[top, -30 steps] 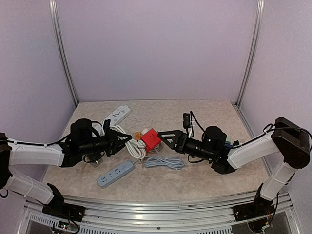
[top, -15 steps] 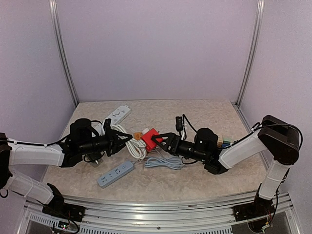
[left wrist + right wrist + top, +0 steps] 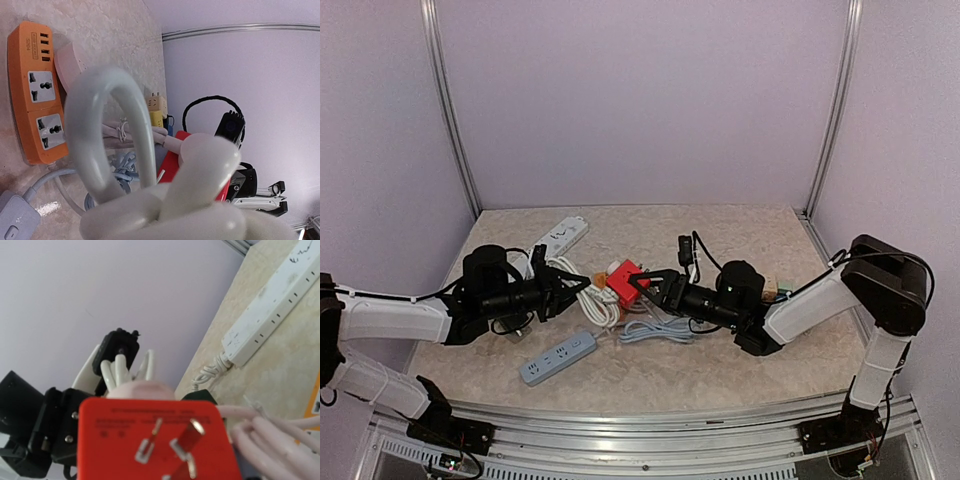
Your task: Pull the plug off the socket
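While the right gripper (image 3: 656, 287) is being advanced to the red adapter block (image 3: 627, 281), sitting between the two arms with its prongs facing that wrist, its jaws are being narrowed from wide open; whether the block is being clamped yet cannot be told. The white cable (image 3: 588, 300) beside it is being pinched in the nearly closed left gripper (image 3: 560, 290), so a pull-apart is seemingly being readied.

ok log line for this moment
left end effector: shut on white cable | right end effector: jaws around red adapter, grip unclear
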You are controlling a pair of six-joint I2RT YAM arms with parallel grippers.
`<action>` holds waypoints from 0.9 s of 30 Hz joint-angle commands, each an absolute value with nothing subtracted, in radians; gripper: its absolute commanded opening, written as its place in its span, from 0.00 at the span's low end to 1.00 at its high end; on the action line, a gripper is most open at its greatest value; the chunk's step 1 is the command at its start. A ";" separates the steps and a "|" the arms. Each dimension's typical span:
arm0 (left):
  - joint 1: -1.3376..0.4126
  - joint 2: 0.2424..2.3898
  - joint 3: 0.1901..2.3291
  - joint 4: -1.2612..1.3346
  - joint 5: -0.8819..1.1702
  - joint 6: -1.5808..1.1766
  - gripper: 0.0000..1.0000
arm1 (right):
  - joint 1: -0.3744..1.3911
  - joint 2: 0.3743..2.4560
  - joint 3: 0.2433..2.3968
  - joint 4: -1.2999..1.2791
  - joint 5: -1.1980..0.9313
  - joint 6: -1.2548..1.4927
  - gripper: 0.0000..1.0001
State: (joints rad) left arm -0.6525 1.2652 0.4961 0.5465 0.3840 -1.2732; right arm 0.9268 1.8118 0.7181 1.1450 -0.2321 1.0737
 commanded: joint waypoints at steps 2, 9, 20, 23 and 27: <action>-0.671 1.220 0.508 0.643 0.409 -1.241 0.00 | 0.942 1.751 0.722 1.167 -0.219 1.043 0.45; -0.678 1.261 0.581 0.468 0.420 -1.110 0.34 | 0.941 1.646 0.712 1.041 -0.162 0.980 0.12; -0.682 1.152 0.788 -0.142 0.069 -0.661 0.99 | 0.924 1.450 0.882 0.354 -0.006 0.708 0.00; -0.692 1.126 0.825 -0.270 -0.115 -0.530 0.99 | 0.895 1.431 0.940 0.222 -0.026 0.661 0.00; -0.784 1.096 0.833 -0.233 -0.277 -0.312 0.98 | 0.843 1.434 1.011 0.111 -0.111 0.642 0.00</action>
